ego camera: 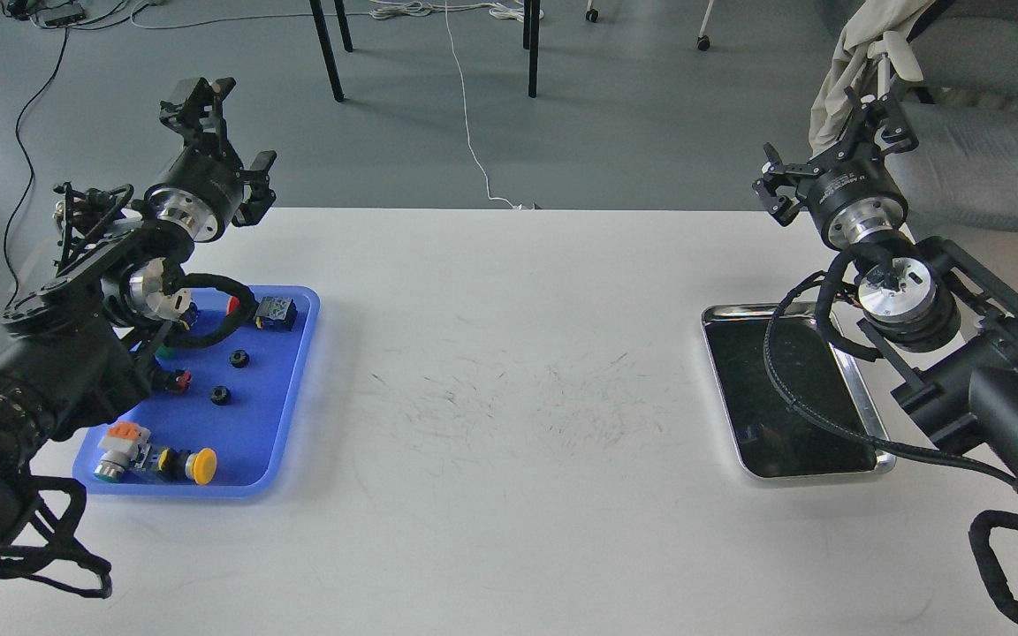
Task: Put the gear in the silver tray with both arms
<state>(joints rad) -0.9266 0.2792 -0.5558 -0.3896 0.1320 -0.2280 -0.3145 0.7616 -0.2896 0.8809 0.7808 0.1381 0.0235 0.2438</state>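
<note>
Two small black gears (pixel 239 358) (pixel 220 395) lie in the blue tray (pixel 284 424) at the left. The silver tray (pixel 756 389) sits at the right of the white table and holds nothing; my right arm's cable crosses over it. My left gripper (pixel 238 128) is raised above the table's far left edge, behind the blue tray, with its jaws spread open and empty. My right gripper (pixel 824 141) is raised above the table's far right edge, behind the silver tray, also open and empty.
The blue tray also holds a yellow push button (pixel 201 465), a grey-and-orange switch (pixel 120 442), a dark module (pixel 276 311) and small red and green parts. A chair with cloth (pixel 960 132) stands behind the right arm. Table legs and cables are on the floor beyond.
</note>
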